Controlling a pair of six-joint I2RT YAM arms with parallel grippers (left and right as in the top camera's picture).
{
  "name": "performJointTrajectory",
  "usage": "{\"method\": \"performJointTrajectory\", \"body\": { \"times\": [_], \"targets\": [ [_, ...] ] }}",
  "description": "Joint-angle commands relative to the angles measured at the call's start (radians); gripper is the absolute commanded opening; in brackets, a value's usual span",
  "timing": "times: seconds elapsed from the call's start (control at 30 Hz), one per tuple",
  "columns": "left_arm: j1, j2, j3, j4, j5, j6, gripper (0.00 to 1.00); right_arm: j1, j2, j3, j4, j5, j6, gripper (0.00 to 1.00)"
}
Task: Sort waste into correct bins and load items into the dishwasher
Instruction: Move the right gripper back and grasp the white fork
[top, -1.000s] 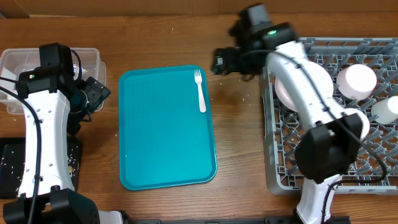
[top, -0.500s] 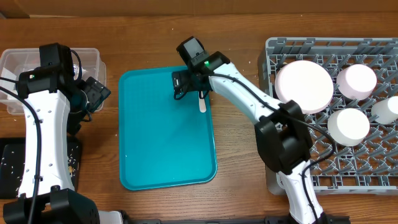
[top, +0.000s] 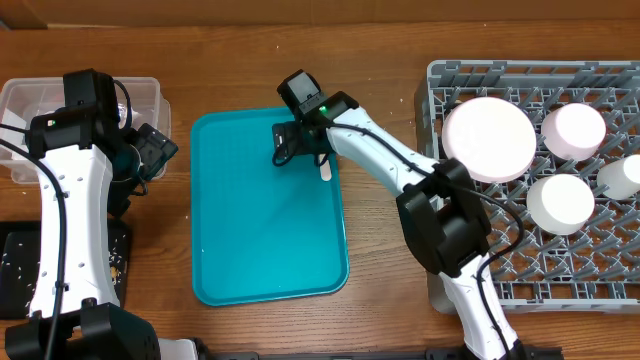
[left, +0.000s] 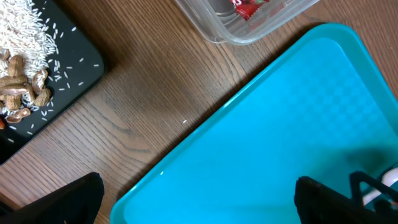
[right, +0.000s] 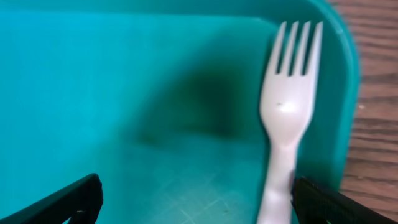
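Note:
A white fork (top: 326, 170) lies at the far right corner of the teal tray (top: 260, 240); it also shows in the right wrist view (right: 285, 118). My right gripper (top: 289, 146) hangs open just above the tray. The fork's handle lies just inside the right finger (right: 196, 202). My left gripper (top: 153, 150) is open and empty over the tray's left edge (left: 199, 205). The clear box (top: 25, 100) holds a red wrapper (left: 249, 7). The black tray (left: 68, 68) carries rice and brown scraps. The grey dish rack (top: 450, 270) holds the pink plate (top: 487, 138), two bowls (top: 572, 130) (top: 560, 203) and a cup (top: 620, 175).
The black tray also shows at the near left in the overhead view (top: 12, 270), partly under my left arm. Bare wooden table (top: 385, 250) runs between the teal tray and the rack.
My right arm has swung left from the rack to the teal tray's far right corner and now sits over the fork. The left arm has not moved.

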Motion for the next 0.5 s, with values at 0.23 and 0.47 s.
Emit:
{"method": "performJointTrajectory", "body": {
  "times": [0.23,0.47],
  "targets": [
    [0.003,0.003,0.0,0.001,-0.003,-0.01,1.0,0.031,0.041,0.0,-0.006,0.013,0.013,0.78],
    [0.003,0.003,0.0,0.002,-0.003,-0.01,1.0,0.064,0.042,0.0,-0.027,0.119,0.013,0.45]
  ]
}}
